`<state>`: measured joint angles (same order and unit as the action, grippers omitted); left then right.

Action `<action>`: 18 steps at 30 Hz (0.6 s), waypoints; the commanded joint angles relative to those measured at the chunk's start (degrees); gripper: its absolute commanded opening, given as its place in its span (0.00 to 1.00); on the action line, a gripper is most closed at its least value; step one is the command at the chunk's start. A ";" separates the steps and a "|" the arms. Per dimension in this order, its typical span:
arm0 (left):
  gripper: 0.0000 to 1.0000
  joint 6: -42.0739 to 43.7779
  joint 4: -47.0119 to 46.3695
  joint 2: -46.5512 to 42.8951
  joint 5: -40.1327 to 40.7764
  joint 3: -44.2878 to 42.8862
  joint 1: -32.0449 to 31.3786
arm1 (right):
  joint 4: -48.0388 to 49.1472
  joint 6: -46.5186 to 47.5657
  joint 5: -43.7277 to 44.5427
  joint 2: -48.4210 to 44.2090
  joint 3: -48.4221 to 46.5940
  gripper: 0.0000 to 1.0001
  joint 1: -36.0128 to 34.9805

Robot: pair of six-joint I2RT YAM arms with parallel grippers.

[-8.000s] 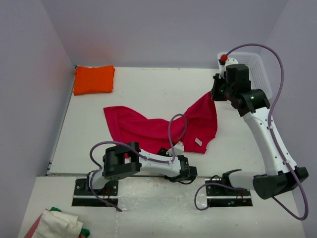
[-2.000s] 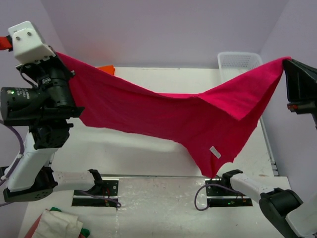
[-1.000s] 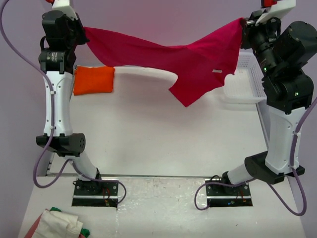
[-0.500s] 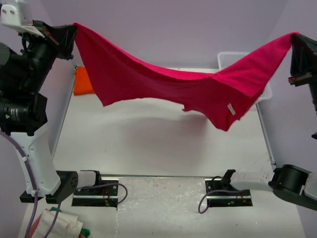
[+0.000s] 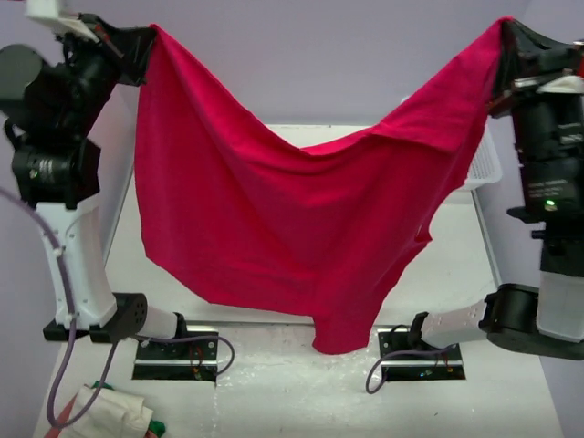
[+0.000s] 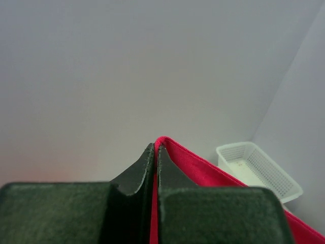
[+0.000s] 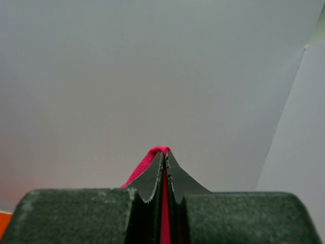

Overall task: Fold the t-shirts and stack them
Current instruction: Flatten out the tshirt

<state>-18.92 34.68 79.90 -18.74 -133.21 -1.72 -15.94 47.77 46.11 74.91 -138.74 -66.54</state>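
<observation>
The crimson-red t-shirt (image 5: 274,210) hangs spread in the air between both raised arms, its low hem drooping over the table's near edge. My left gripper (image 5: 146,41) is shut on the shirt's upper left corner. In the left wrist view the red edge (image 6: 203,173) runs out from between the closed left gripper (image 6: 155,147). My right gripper (image 5: 505,36) is shut on the upper right corner, and red cloth (image 7: 144,165) is pinched in the right gripper (image 7: 164,152). The hanging red shirt hides the orange t-shirt from above. Only an orange sliver (image 7: 3,219) shows in the right wrist view.
A white mesh basket (image 5: 482,164) stands at the table's far right, also visible as the basket (image 6: 256,168) from the left wrist. A pile of pale cloth (image 5: 105,411) lies off the table at the bottom left. Lilac walls close in the back and sides.
Both grippers now hold the red shirt and have lifted it off the table. It now hangs spread in the air, covering the table's middle and the orange shirt.
</observation>
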 commanded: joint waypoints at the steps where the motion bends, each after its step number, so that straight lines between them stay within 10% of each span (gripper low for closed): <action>1: 0.00 0.98 -1.10 8.77 3.96 2.87 -0.22 | -0.63 -2.90 -6.71 2.95 0.40 0.00 7.72; 18: 0.00 8.36 -9.70 32.32 12.41 -11.81 0.22 | -8.58 -33.44 -42.41 26.58 -10.57 0.00 51.33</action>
<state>-13.65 32.60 109.45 -8.40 -140.09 -1.69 -25.36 20.91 11.97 96.68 -144.31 -18.48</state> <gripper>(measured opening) 0.005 0.004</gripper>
